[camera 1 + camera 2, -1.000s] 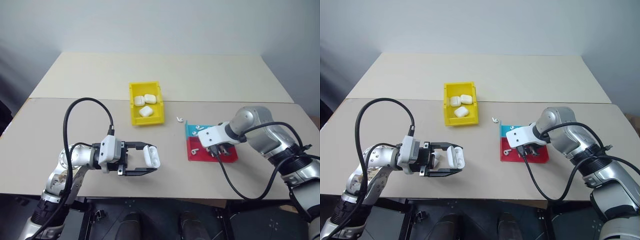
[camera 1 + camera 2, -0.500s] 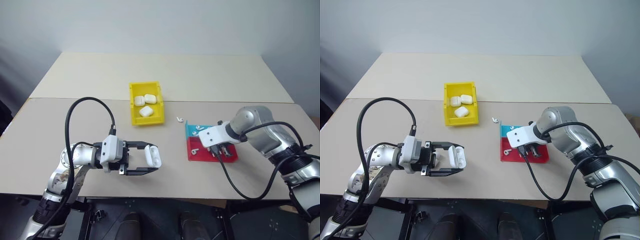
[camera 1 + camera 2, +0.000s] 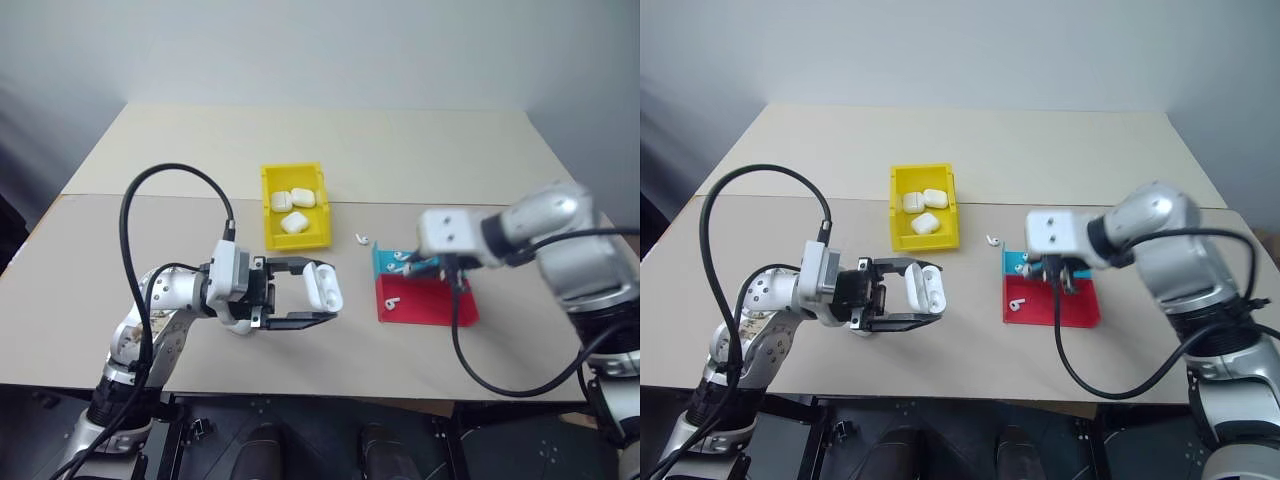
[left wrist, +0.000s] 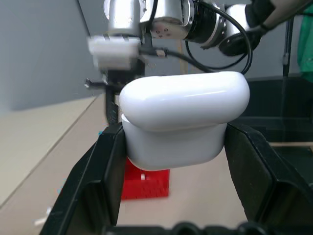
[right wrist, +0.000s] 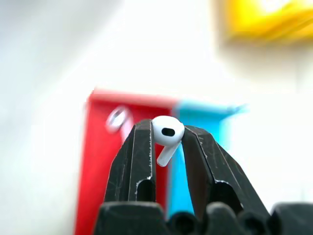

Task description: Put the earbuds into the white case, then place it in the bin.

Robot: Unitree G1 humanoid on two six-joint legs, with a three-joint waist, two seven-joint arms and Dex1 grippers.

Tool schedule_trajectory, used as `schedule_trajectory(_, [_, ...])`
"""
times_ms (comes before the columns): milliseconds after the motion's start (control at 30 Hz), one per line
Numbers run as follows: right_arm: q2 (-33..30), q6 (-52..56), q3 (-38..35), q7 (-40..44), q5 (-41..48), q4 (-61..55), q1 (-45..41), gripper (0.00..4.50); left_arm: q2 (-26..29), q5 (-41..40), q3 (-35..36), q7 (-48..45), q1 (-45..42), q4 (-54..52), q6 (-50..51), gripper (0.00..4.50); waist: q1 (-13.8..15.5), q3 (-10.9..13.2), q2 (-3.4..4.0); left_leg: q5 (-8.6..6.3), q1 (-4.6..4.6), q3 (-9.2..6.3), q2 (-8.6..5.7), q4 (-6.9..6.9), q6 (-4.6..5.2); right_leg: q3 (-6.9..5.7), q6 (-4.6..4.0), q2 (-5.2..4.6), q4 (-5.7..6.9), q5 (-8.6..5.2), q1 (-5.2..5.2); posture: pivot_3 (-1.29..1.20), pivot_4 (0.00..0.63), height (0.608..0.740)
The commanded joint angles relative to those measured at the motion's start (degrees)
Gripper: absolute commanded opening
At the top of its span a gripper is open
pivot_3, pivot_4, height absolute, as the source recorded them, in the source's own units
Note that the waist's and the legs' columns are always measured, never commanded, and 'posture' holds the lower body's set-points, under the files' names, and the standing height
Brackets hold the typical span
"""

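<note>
- Left tool clamps the white case btwn its two black fingers, lid flipped up, held above the surface at front left.
- Yellow bin sits further back, near centre, w/ three other white cases inside.
- One loose earbud lies on the surface just right of the bin, beside the red and blue tray; more earbuds in tray.
- Right tool hangs above the tray, fingers pinching one earbud, stem down.
</note>
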Motion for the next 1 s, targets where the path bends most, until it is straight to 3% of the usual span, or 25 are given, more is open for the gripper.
schedule_trajectory(33, [3.74,1.75,-13.22,-5.14,12.17,-5.16,2.32,0.65,-1.26,-2.56,-0.77,0.43,-2.34,-2.34,1.80,2.74,-0.01,0.00,-0.01,0.00,0.01,-0.01,0.00,0.00,0.00,-0.01,0.00,0.00,-0.01,0.00,0.03,0.00,0.150,0.740])
schedule_trajectory(200, [12.52,2.20,-23.78,-11.54,29.65,-12.18,6.62,0.65,-3.31,-4.37,-1.35,-0.35,-6.02,-0.05,3.48,2.74,-0.15,0.00,-0.01,0.00,0.02,-0.01,-0.01,-0.01,0.00,0.01,0.00,0.01,0.04,0.00,0.02,0.00,0.150,0.740])
schedule_trajectory(400, [20.61,-1.40,-25.03,-17.29,40.53,-16.35,10.91,0.65,-4.72,-3.73,-2.92,-1.37,-9.01,1.75,5.02,2.74,-0.24,-0.01,0.00,0.00,0.06,-0.01,-0.02,0.00,0.00,0.02,0.01,0.01,0.05,0.00,0.05,0.00,0.150,0.740])
schedule_trajectory(567, [23.13,-6.94,-21.13,-15.93,41.86,-17.40,13.58,0.65,-5.15,-3.76,-3.24,-3.07,-10.04,3.07,4.41,2.74,-0.26,-0.01,0.00,0.00,0.04,-0.02,-0.02,-0.02,0.00,0.01,0.01,0.01,0.03,0.00,0.03,0.00,0.150,0.740])
schedule_trajectory(1000, [21.74,-13.41,-12.97,-11.69,38.88,-13.86,14.84,0.65,-5.85,-3.02,-2.91,-3.74,-9.86,3.55,3.59,2.74,-0.23,-0.01,0.00,0.00,0.06,-0.02,-0.02,-0.01,0.00,0.01,0.01,0.02,0.04,0.00,0.04,0.00,0.150,0.740])
